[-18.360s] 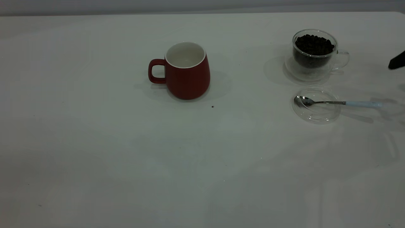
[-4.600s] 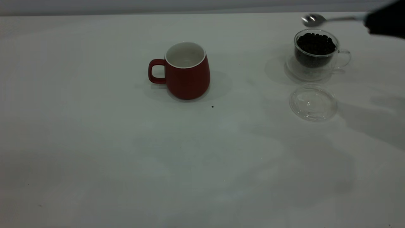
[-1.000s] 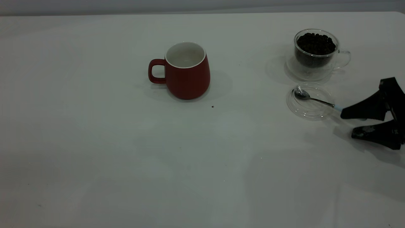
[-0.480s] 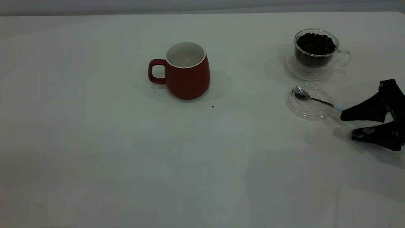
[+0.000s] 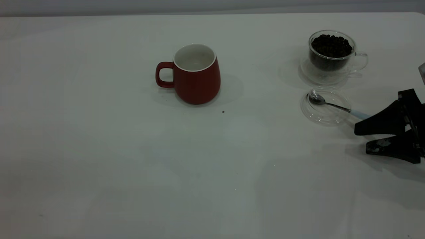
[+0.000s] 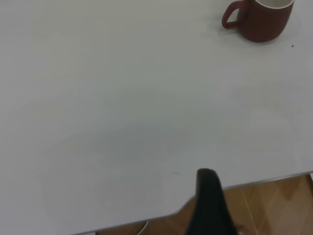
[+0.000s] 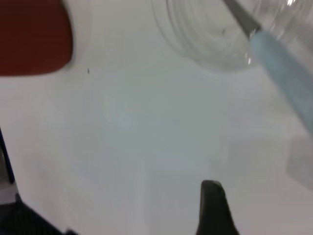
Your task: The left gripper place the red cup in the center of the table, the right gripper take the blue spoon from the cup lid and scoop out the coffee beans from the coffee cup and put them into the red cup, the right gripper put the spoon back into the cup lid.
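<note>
The red cup point(image 5: 196, 74) stands upright mid-table, handle to the left; it also shows in the left wrist view point(image 6: 261, 19) and the right wrist view point(image 7: 34, 39). The coffee cup point(image 5: 332, 56), full of coffee beans point(image 5: 330, 45), stands at the far right. In front of it lies the cup lid point(image 5: 325, 106) with the blue spoon point(image 5: 332, 105) resting in it, bowl inside, blue handle point(image 7: 283, 68) sticking out right. My right gripper point(image 5: 361, 141) is open and empty, just right of the lid, its upper finger over the handle's end. My left gripper point(image 6: 244, 208) hangs over the table's near edge, open, far from the cup.
The white table point(image 5: 132, 166) is bare on its left and front parts. A tiny dark speck point(image 5: 222, 112) lies just in front of the red cup. Wooden floor point(image 6: 274, 205) shows past the table edge in the left wrist view.
My right gripper has drawn slightly toward the front, off the spoon; more of the blue handle shows. The spoon stays in the lid. Cups have not moved.
</note>
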{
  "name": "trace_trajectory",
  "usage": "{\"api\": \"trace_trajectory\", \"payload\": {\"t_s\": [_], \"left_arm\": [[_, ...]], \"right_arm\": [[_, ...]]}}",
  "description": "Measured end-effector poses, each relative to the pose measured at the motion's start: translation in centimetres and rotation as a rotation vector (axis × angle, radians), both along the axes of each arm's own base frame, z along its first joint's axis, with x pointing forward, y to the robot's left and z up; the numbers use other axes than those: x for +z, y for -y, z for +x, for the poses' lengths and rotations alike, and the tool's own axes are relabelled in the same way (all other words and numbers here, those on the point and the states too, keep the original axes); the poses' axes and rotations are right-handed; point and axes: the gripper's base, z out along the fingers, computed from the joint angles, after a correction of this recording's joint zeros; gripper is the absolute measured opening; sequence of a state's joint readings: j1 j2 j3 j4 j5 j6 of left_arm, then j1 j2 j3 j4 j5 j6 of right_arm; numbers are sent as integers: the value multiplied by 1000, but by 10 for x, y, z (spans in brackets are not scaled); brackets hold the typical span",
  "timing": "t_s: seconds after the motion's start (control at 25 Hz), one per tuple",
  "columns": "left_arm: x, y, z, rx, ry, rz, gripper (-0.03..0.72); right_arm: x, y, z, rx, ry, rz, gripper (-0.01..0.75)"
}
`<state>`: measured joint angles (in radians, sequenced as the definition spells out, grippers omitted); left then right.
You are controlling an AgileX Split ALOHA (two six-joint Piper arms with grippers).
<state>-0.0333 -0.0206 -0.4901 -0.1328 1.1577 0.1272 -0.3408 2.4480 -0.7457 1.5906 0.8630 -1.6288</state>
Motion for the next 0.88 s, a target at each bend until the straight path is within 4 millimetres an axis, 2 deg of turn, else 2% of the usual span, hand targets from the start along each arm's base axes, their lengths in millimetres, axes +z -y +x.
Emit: {"api": "trace_trajectory", "payload": {"t_s": [0.08,0.24,0.44,0.6,0.72,0.88], "left_arm": [[0,0,0,0,0,0,587],[0,0,0,0,0,0,587],[0,0,0,0,0,0,587],[0,0,0,0,0,0,587],[0,0,0,0,0,0,587],[0,0,0,0,0,0,587]], "right_arm": [[8,1,2,20,2,-14,529],[36,6,9,33,24,-61,529],[96,12,13,15,122,-172,511],[148,13,5,8,217,-269,507],[187,6,-5,5,292,-323,507],[236,-14,-28,44,368,-361,507]]}}
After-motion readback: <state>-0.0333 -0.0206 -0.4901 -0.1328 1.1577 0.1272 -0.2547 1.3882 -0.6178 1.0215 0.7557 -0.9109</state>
